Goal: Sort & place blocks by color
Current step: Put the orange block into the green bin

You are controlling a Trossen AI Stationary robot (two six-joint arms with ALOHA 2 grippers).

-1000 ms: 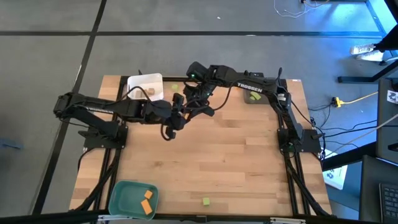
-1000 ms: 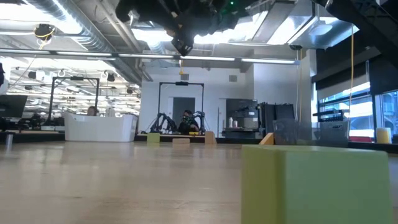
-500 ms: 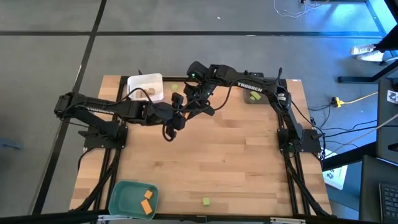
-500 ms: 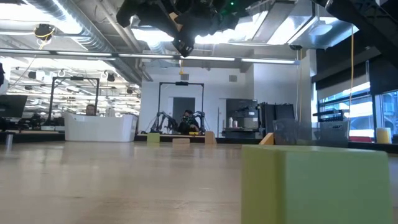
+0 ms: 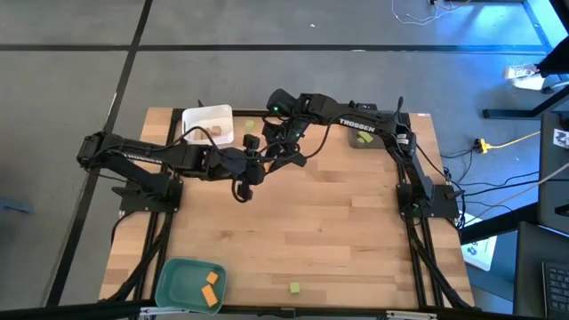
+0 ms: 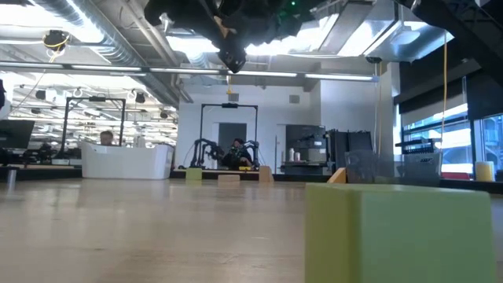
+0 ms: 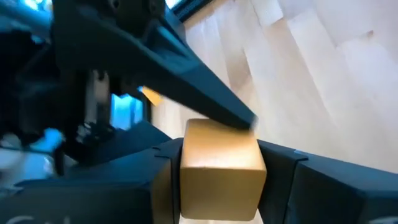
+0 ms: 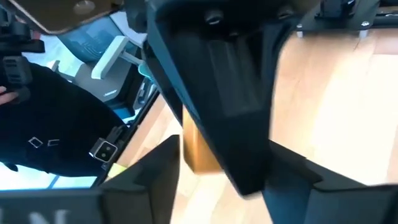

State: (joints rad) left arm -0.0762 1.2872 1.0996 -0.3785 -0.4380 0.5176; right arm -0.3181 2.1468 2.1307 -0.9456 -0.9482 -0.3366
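Tan block, smooth-faced wooden cube, sits clamped between left end effector fingers; right end effector released.

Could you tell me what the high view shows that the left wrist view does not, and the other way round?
Only the high view shows the whole table: the white tray, the teal tray holding orange blocks, and a green block near the front edge. Only the left wrist view shows a tan block up close, squeezed between the left claw's fingers, with the right claw's finger touching its top. Both show the two claws meeting above the wooden table.
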